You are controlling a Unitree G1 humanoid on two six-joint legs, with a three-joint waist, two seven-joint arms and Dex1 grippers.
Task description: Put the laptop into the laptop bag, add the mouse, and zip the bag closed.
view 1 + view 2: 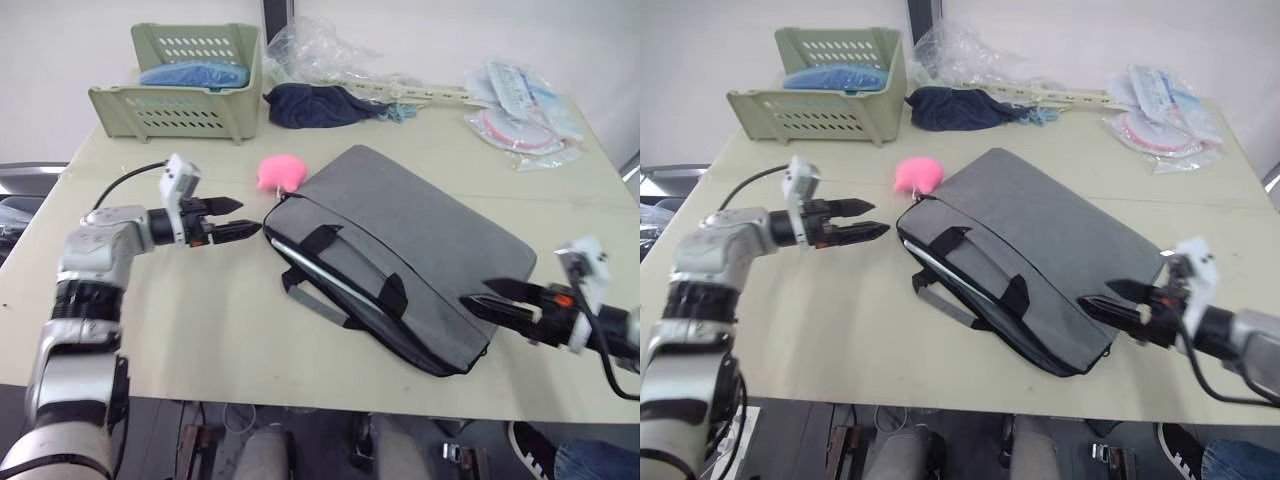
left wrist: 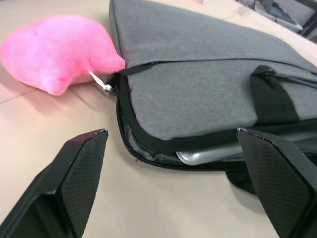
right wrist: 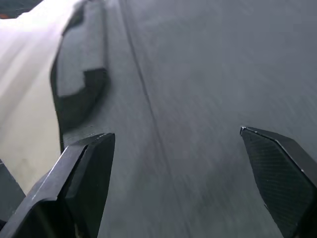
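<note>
2 grippers face each other across the grey laptop bag [image 1: 400,255]. The left gripper [image 1: 232,220] hovers well above the table [image 1: 200,320], its 2 black fingers [image 2: 74,183] spread apart and empty, aimed at the bag's near-left corner, close to it but not touching. Just past those fingertips, in the left wrist view, the bag's zipper gapes and a sliver of the silver laptop [image 2: 208,154] shows inside the mouth, lying flat. From the head views that same silver edge [image 1: 310,268] runs as a thin line along the bag's open side, under the black handles [image 1: 330,240].

The right gripper [image 1: 492,298] sits at the bag's opposite end, over its near-right corner, fingers [image 3: 81,173] parted with only grey fabric between them; whether they touch the fabric I cannot tell.

The bag lies flat with its long axis running diagonally, from the far left down to the near right. A pink fuzzy lump [image 1: 278,172] rests at its far-left corner, joined to the zipper by a short white cord.

Farther back stand a green basket [image 1: 180,100] holding something blue, a dark cloth [image 1: 315,105], and clear plastic packets [image 1: 520,105].
</note>
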